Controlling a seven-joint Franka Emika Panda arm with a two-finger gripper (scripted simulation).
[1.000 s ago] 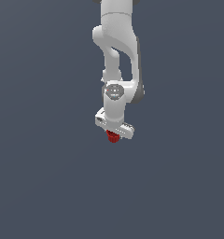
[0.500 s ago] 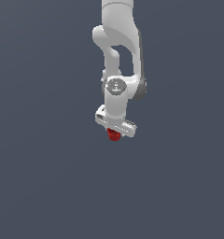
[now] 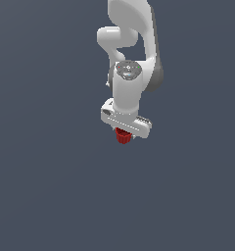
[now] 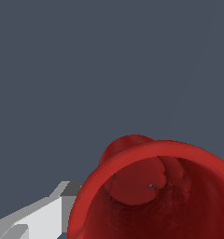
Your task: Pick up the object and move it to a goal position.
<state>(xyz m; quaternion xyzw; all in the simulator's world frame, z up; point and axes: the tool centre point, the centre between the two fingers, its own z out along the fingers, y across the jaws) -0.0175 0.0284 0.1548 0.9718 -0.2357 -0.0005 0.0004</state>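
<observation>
Arm: you see the white Panda arm (image 3: pixel 131 44) hanging straight down against a plain dark grey backdrop
Hand: the hand (image 3: pixel 123 133) points downward; it is clamped on the red cup (image 3: pixel 123 137)
Cup: ribbed, narrower than the hand; it pokes out just beneath it
Wrist view: you look into the cup's (image 4: pixel 153 191) open mouth; one grey finger (image 4: pixel 37 217) lies against its rim

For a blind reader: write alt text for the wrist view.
A red cup fills the lower part of the frame, its open mouth facing the camera and its hollow, lumpy inside visible. A white gripper finger shows beside it, against a plain dark grey-blue background.
</observation>
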